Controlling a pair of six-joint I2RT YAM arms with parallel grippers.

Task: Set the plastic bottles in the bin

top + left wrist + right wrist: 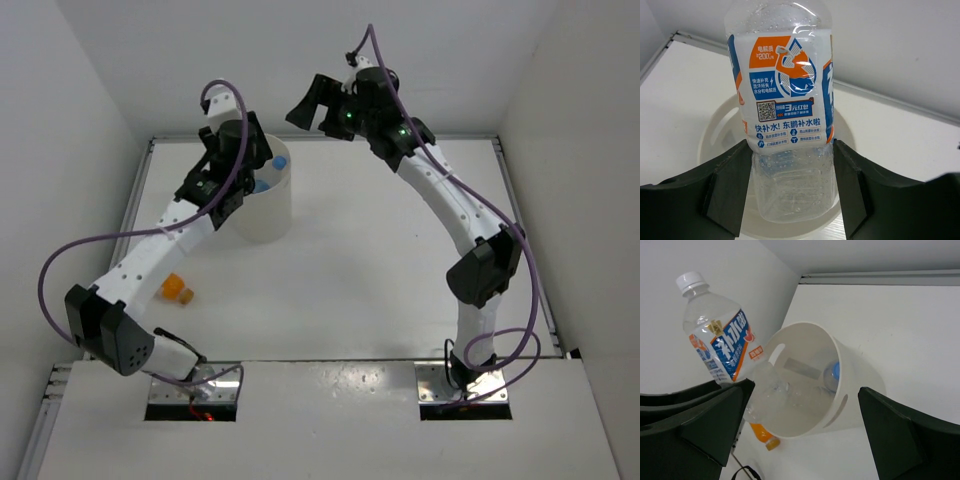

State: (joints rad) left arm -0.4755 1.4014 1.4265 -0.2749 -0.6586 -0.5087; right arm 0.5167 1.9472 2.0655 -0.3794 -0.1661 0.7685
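Observation:
My left gripper (pixel 792 190) is shut on the lower body of a clear plastic bottle (pixel 785 100) with a white, blue and orange label. It holds the bottle upright over the white bin (pixel 715 130). In the right wrist view this bottle (pixel 722 345) tilts above the bin's near-left rim (pixel 855 375), white cap up. A blue-capped bottle (pixel 832 375) lies inside the bin (pixel 265 215). An orange bottle (pixel 178 290) lies on the table beside the left arm, also visible as the orange bottle (pixel 762 435) below the bin. My right gripper (pixel 310 105) hangs open and empty, high to the bin's right.
White walls close in the table on the left, back and right. The left arm's purple cable loops over the table's left side near the orange bottle. The right arm arches over the table's right half.

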